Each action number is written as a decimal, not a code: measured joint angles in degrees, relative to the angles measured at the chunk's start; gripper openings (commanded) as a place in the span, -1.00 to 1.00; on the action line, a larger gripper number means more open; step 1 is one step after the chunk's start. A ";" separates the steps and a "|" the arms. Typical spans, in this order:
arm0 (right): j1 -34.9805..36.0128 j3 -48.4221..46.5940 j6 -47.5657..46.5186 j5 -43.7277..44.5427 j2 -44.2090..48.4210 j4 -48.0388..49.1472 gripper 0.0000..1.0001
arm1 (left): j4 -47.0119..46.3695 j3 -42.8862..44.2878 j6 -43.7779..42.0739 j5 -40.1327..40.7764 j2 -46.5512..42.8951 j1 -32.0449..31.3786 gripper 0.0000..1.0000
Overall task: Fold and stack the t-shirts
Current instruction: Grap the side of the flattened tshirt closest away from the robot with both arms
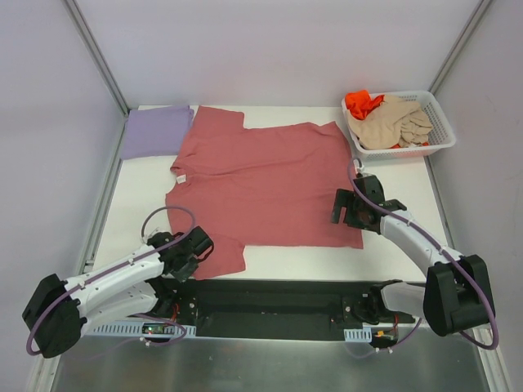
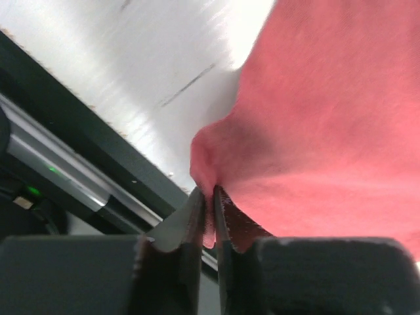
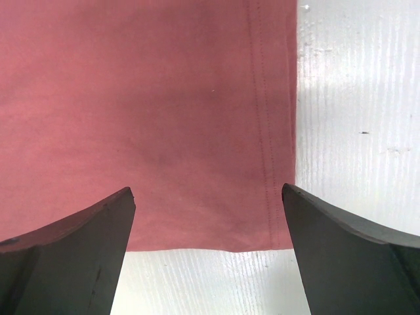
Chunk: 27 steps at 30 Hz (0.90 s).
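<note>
Rose-red t-shirt [image 1: 261, 184] lies spread flat across the middle of the white desk [image 1: 139, 204], turned sideways with its collar toward the left of the top view and its hem toward the right. One sleeve points to the top of the frame and the other to the bottom left.

The left hand [image 1: 196, 245] sits at the edge of that bottom-left sleeve. In its wrist view the fingers are clenched on a small pinch of the red cloth, which bunches up into a ridge just above them.

The right hand [image 1: 351, 208] is over the lower right corner of the hem. Its fingers are spread wide and released, with the stitched hem corner showing between them. Whether they touch the cloth cannot be told.

A lavender t-shirt [image 1: 155, 131] lies folded at the upper left, just beside the red one. At the upper right, a white mesh basket [image 1: 441, 143] holds a crumpled beige t-shirt [image 1: 396, 122] and an orange t-shirt [image 1: 362, 102].
</note>
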State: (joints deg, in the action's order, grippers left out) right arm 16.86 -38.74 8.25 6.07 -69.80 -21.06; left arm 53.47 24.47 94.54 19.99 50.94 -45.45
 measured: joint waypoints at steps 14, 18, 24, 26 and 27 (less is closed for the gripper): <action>-1.68 6.01 11.98 8.72 17.05 -10.05 0.86 | -3.08 4.90 -7.50 1.57 1.25 0.00 -1.00; -2.01 11.02 15.85 8.50 18.60 -11.23 0.62 | -3.50 6.67 -10.60 2.75 0.68 0.00 -1.00; -2.12 14.64 18.86 7.19 16.50 -7.13 0.18 | -3.76 8.81 -14.16 4.72 0.63 0.00 -1.00; -2.16 14.67 19.37 7.28 15.39 -4.70 0.09 | -3.80 8.85 -14.67 5.03 0.31 0.00 -1.00; -2.14 14.64 19.45 7.39 14.67 -3.48 0.01 | -3.78 8.85 -14.80 5.22 0.09 0.00 -1.00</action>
State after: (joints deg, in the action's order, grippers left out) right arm 14.72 -24.10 27.70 13.45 -55.13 -24.53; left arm 49.69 33.32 79.75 25.21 51.03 -45.45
